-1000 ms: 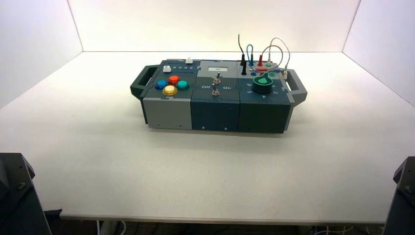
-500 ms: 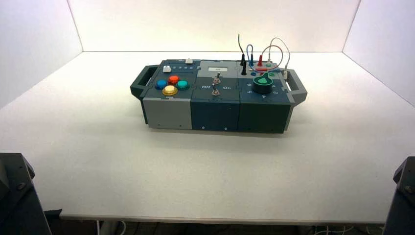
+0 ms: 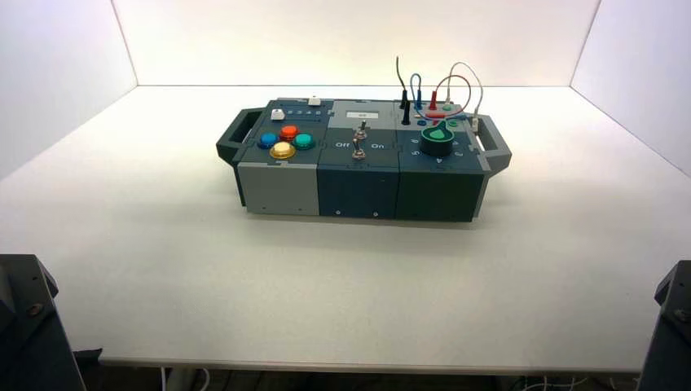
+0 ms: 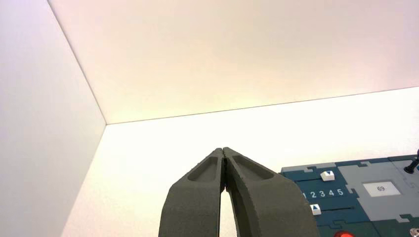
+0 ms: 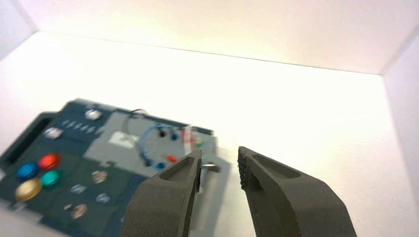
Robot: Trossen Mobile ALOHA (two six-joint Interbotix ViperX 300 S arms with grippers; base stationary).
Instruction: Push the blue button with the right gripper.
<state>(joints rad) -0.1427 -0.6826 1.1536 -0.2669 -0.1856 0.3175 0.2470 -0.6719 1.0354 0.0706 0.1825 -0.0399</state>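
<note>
Hovering well back from the box [image 3: 363, 159], the right claw [image 5: 219, 165] shows in its wrist view with fingers spread wide apart, holding nothing; the pads [image 5: 243, 170] look finely stippled, the finger bodies matte black, tapered to blunt tips. Blue button [image 3: 267, 140] sits on the box's left end, on the top face, leftmost of a cluster of four: red button [image 3: 288, 132] behind it toward the far edge, yellow button [image 3: 283, 151] toward the near edge, teal button [image 3: 304, 141] on the far side of the cluster. Same button from the right wrist [image 5: 27, 171]: small, round, domed, glossy. Judged: hard plastic cap, stiff, slick on the crown, probably sprung; nothing to grip, so press straight down on the dome's centre with one fingertip or closed tips. An off-centre touch may skid onto the red or yellow neighbours, which sit close. Box looks like rigid interlocking plastic panels, grey and dark teal, with a handle [image 3: 235, 134] at each end; likely heavy enough to stay put under a light push. Left claw [image 4: 225, 154] pinched closed, empty, parked off the box's left corner. Bench [image 3: 163, 244] white, smooth, matte.
</note>
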